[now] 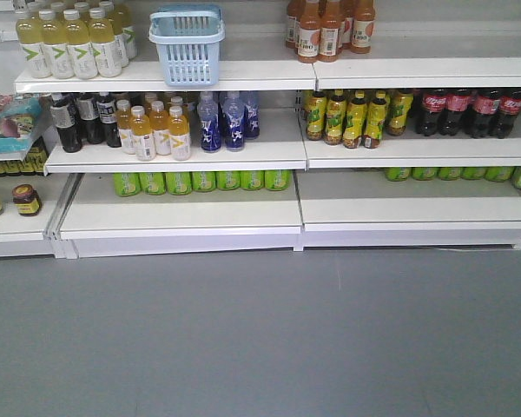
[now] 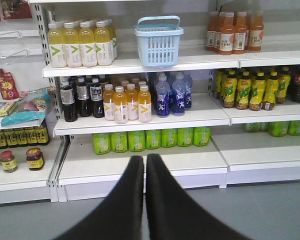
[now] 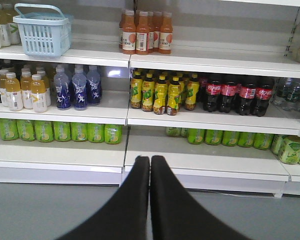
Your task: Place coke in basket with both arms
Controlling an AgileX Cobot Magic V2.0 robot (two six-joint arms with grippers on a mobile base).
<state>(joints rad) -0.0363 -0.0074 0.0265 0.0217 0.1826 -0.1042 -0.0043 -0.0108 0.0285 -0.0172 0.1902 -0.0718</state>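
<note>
Left gripper [image 2: 145,159] and right gripper [image 3: 150,160] hang with jaws together, empty; the basket [image 1: 187,54] stands at the front edge of the top shelf [image 1: 265,75].

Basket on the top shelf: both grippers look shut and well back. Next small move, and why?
Probably open the left gripper and lift it toward the light blue basket. The basket sits on the top shelf with its handle raised, near the centre of that arm's view. Both grippers are shut and far from it. The right gripper faces the shelving below the yellow bottles on the middle shelf.
</note>
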